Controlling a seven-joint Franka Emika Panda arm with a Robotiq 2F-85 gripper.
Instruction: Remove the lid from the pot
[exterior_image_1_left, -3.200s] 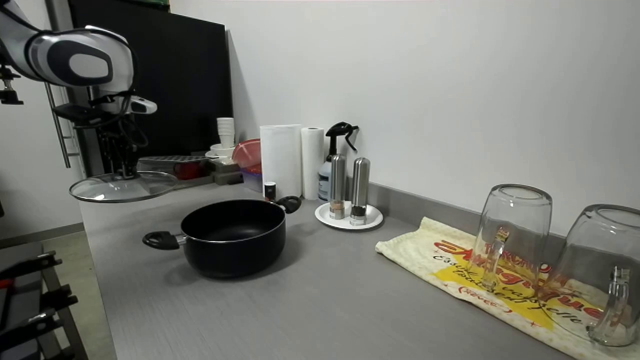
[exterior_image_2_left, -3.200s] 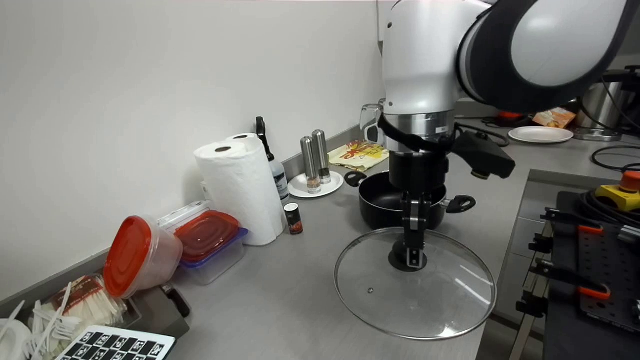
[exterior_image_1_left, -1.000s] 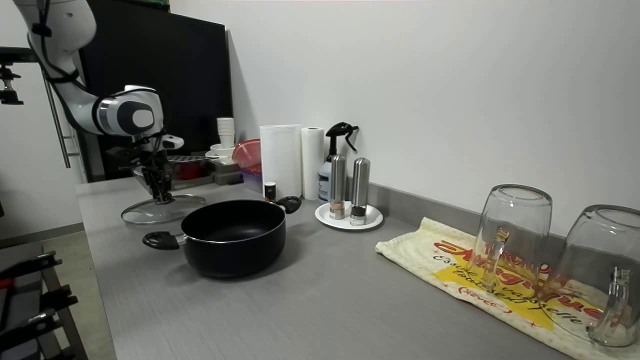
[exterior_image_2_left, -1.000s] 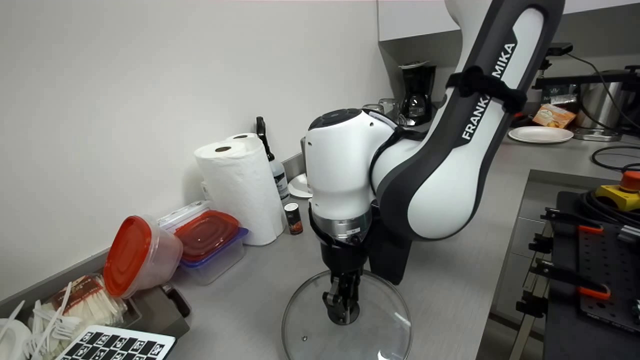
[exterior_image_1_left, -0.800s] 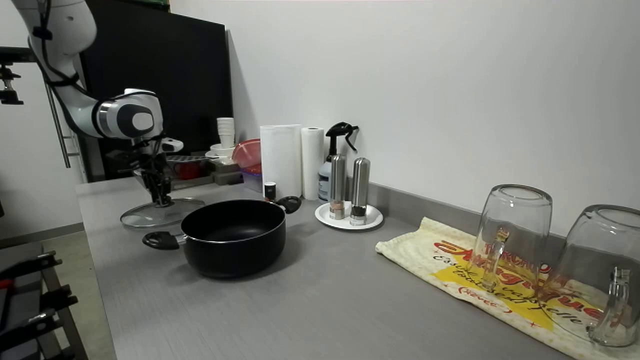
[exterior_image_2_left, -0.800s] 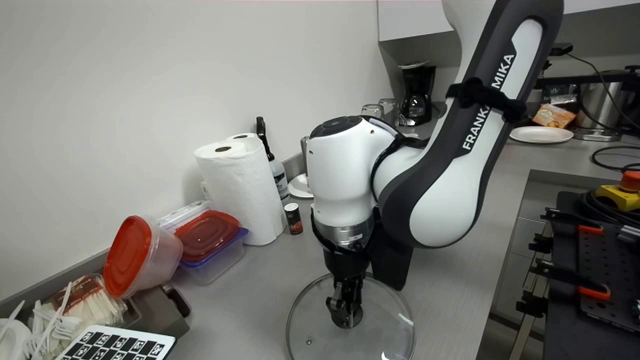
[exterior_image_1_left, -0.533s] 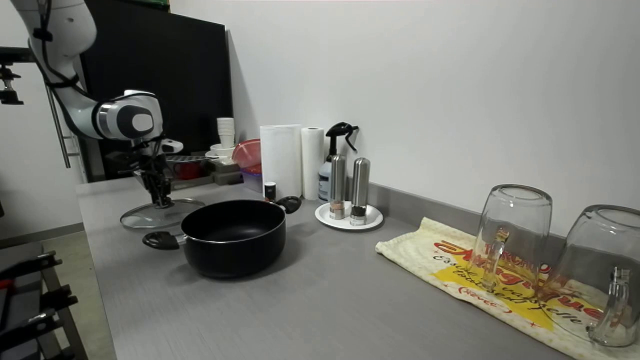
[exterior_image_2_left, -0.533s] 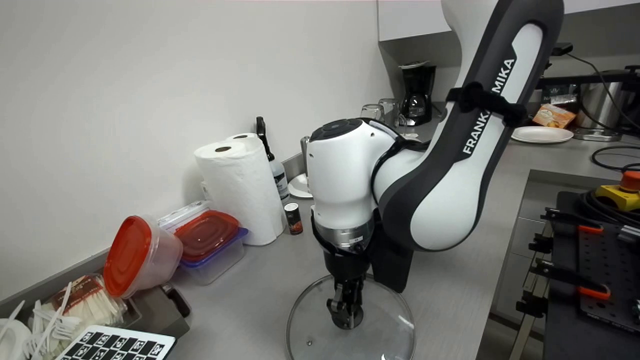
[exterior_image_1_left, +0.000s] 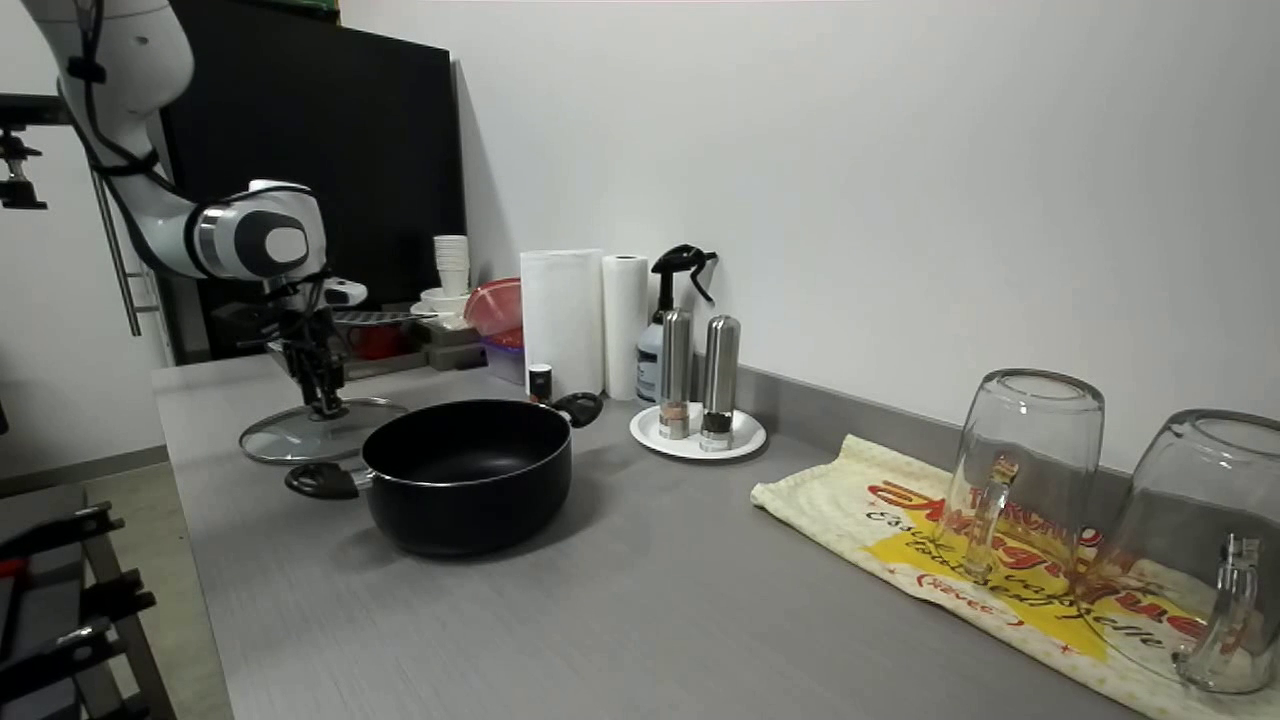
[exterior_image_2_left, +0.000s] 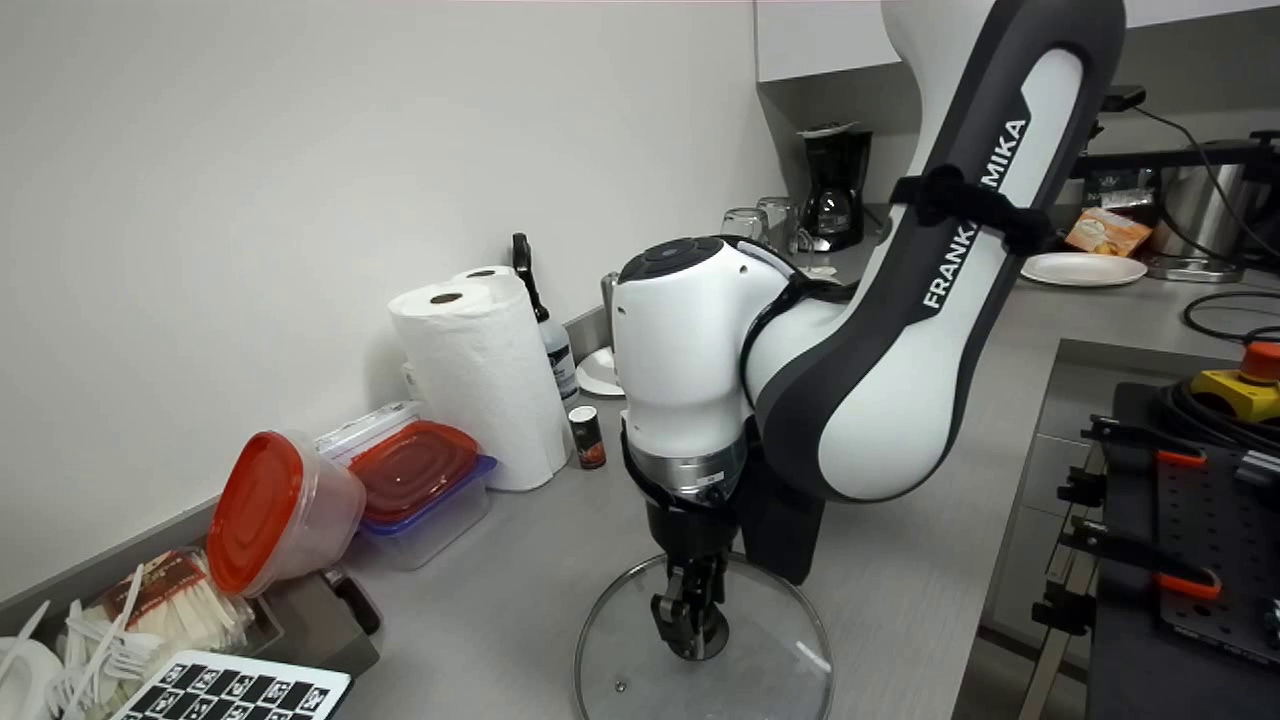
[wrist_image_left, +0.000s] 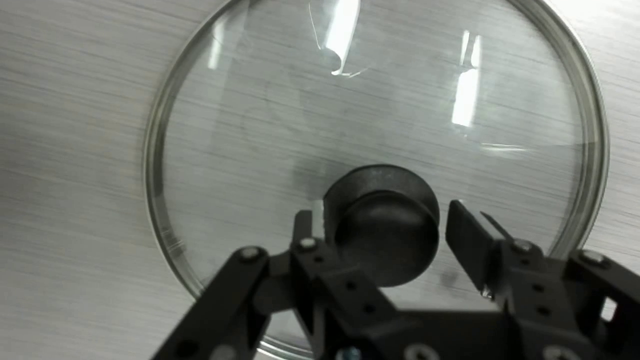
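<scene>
The round glass lid (exterior_image_1_left: 275, 437) lies on the counter beside the pot, on the side away from the glasses. It also shows in an exterior view (exterior_image_2_left: 640, 655) and in the wrist view (wrist_image_left: 240, 135). Its dark knob (wrist_image_left: 387, 240) is between the fingers of my gripper (wrist_image_left: 382, 215). The right finger stands clear of the knob with a visible gap; the left finger is close beside it. My gripper also shows in both exterior views (exterior_image_1_left: 325, 405) (exterior_image_2_left: 690, 630), low over the lid. The black pot (exterior_image_1_left: 470, 510) stands uncovered; the arm hides it in an exterior view.
A white plate (exterior_image_1_left: 645, 438) with two steel mills stands near the wall, beside a spray bottle (exterior_image_1_left: 650, 355) and paper towel rolls (exterior_image_2_left: 485, 390). A small shaker (exterior_image_2_left: 587, 437) and red-lidded containers (exterior_image_2_left: 415, 470) are near the lid. Two upturned glasses (exterior_image_1_left: 1030, 450) stand on a cloth (exterior_image_1_left: 840, 490).
The lid, held raised in the air 3.2 seconds ago, has come down onto the counter beside the pot. In the last half second it settled slightly lower; the arm has barely moved.
</scene>
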